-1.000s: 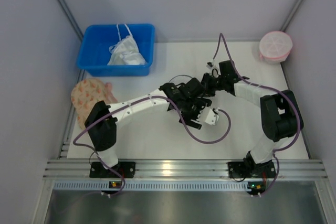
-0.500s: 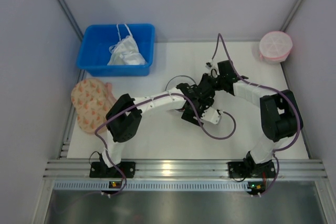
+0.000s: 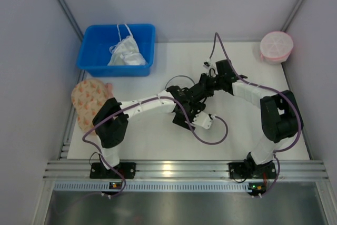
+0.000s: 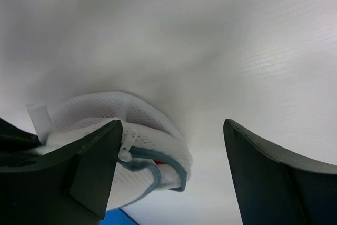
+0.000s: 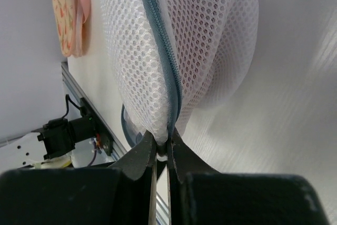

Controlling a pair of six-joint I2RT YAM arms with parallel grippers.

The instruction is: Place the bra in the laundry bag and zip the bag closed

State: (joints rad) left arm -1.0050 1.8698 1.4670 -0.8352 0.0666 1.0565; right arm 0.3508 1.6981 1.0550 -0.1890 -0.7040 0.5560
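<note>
The laundry bag [image 5: 210, 35], white mesh with a grey zipper band, lies mid-table under both grippers. In the top view only its thin dark rim [image 3: 178, 76] shows. My right gripper [image 5: 163, 148] is shut on the bag's edge at the zipper seam; it also shows in the top view [image 3: 204, 89]. My left gripper [image 4: 172, 126] is open, its left finger against the bag's zipper end [image 4: 142, 130] beside a white pull tab [image 4: 125, 148]. It also shows in the top view [image 3: 190, 101]. A sliver of the red bra [image 4: 158, 162] shows inside the bag's opening.
A blue bin [image 3: 89, 59] at the back left holds a white garment [image 3: 126, 52]. A beige patterned disc [image 3: 92, 103] lies at the left edge. A pink round mesh bag [image 3: 276, 46] sits at the back right. Grey walls close both sides.
My left arm swung its wrist right, then back left beside the bag. My right gripper barely moved, still shut on the bag.
</note>
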